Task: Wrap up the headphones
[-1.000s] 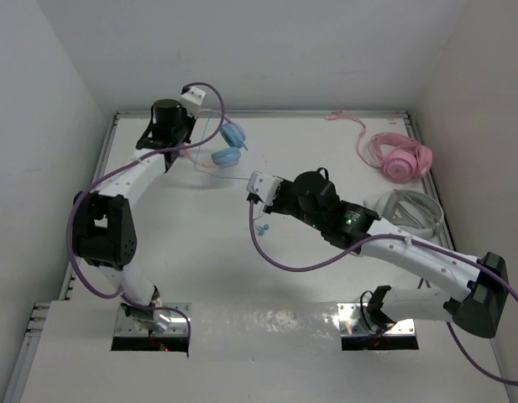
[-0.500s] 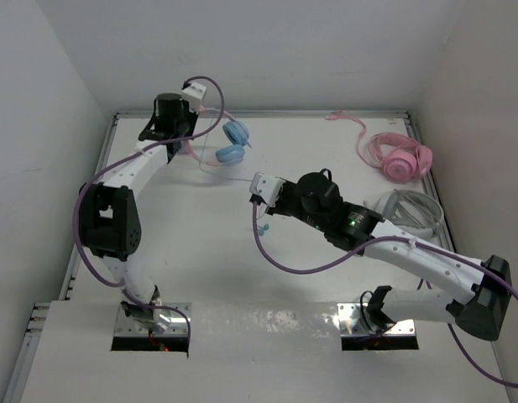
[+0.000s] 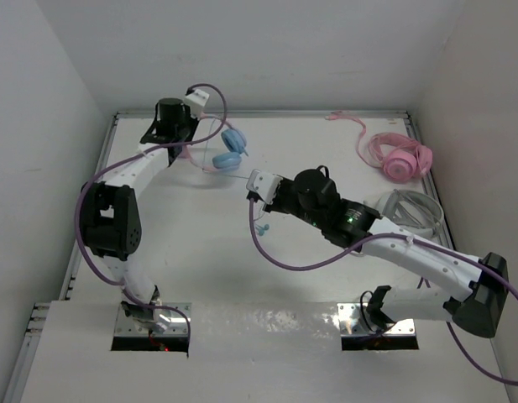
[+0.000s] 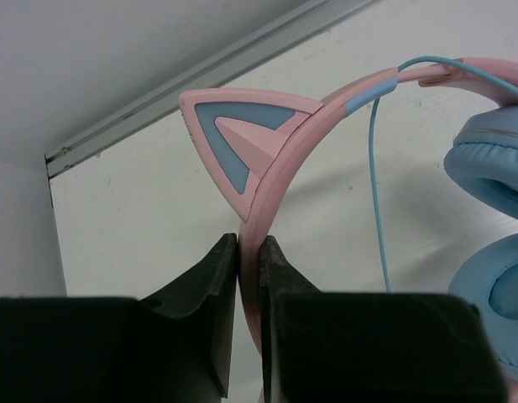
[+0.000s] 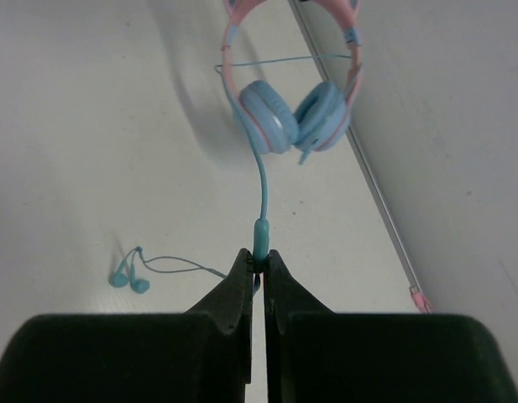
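Observation:
The headphones (image 3: 229, 149) have light blue ear cups and a thin pink cat-ear headband (image 4: 279, 159). They hang near the table's back left. My left gripper (image 4: 249, 243) is shut on the pink headband just below a cat ear; it shows in the top view (image 3: 185, 147) too. The blue cable (image 5: 260, 180) runs from around the pink headband to my right gripper (image 5: 259, 259), which is shut on the cable where it splits to the earbuds. In the top view the right gripper (image 3: 257, 191) is near the table's middle.
Small blue earbuds (image 5: 128, 278) lie on the table left of my right gripper, also seen in the top view (image 3: 260, 227). All-pink headphones (image 3: 401, 157) and a larger white-grey thing (image 3: 407, 210) lie at the back right. The back wall rail (image 4: 200, 80) is close.
The left gripper and the headphones have shifted slightly; the ear cups now sit a little left and lower. The right gripper has hardly moved, still holding the cable.

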### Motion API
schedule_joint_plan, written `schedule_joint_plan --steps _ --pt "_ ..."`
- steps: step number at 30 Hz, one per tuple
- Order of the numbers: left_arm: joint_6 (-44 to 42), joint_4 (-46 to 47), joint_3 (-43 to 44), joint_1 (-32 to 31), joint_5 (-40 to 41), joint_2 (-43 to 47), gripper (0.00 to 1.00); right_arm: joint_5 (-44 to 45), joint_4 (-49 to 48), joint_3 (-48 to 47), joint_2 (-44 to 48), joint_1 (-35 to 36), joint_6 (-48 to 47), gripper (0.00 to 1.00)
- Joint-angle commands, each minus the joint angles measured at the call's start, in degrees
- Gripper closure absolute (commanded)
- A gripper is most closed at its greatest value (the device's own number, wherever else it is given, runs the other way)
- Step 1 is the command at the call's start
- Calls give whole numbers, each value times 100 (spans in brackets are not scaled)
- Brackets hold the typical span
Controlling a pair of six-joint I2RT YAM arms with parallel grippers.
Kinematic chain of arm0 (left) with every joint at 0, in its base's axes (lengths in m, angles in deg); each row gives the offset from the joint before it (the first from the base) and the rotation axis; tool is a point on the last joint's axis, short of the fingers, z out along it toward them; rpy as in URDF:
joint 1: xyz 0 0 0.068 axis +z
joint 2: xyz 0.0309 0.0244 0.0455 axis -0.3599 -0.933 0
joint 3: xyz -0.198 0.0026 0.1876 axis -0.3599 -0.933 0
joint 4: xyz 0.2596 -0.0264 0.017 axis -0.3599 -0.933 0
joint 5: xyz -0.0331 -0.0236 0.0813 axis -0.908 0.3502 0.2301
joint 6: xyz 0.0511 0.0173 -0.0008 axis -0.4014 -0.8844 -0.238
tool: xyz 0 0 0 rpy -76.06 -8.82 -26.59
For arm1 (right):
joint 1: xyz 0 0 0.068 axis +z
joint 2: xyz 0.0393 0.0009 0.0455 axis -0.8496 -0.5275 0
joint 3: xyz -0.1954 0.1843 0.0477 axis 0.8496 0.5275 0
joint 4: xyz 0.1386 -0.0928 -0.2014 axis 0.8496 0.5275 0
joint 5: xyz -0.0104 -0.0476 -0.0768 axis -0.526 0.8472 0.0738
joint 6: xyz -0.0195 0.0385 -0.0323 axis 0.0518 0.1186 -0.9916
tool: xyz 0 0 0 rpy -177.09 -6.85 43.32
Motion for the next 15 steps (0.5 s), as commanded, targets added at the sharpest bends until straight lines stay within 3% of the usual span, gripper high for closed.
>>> schedule_joint_plan --steps 1,9,15 --pt "-605 498 -190 -54 -226 215 100 528 -213 -387 130 14 -127 100" --pt "-1398 234 -982 -519 -436 548 100 1012 -318 -1107 -168 -82 -443 100" --pt "-1372 -416 -1105 -599 -1350 1049 100 679 -345 -1450 -634 -969 -225 100"
